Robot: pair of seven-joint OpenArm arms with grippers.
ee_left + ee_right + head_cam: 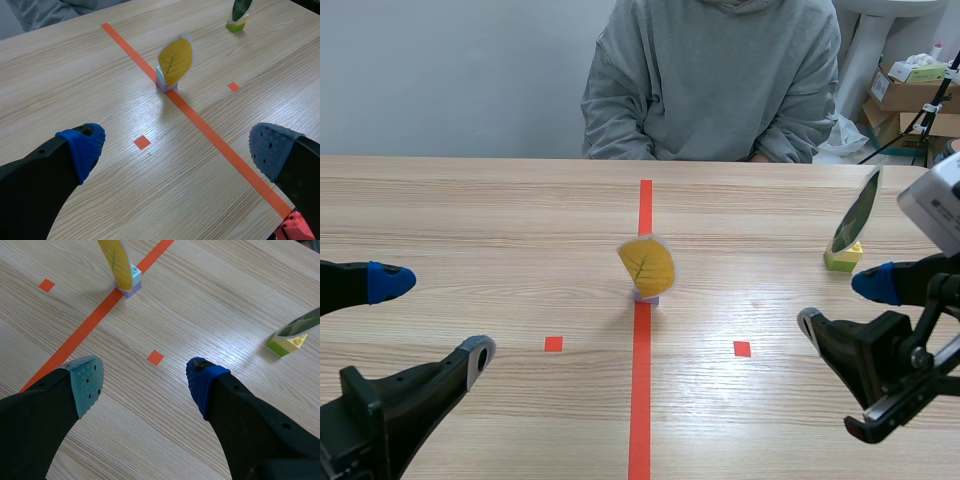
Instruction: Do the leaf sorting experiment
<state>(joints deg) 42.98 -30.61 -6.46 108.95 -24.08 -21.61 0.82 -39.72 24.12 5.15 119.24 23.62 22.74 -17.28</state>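
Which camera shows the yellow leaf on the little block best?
The left wrist view: the flat yellow oval leaf faces it, veins clear. The scene view shows its face too, but smaller. The right wrist view catches it nearly edge-on, top cut off.

From the near side, looking low across the table (470,220) toward a person (710,80). From each wrist, close, looking down. Shared everywhere: the yellow leaf (646,265).
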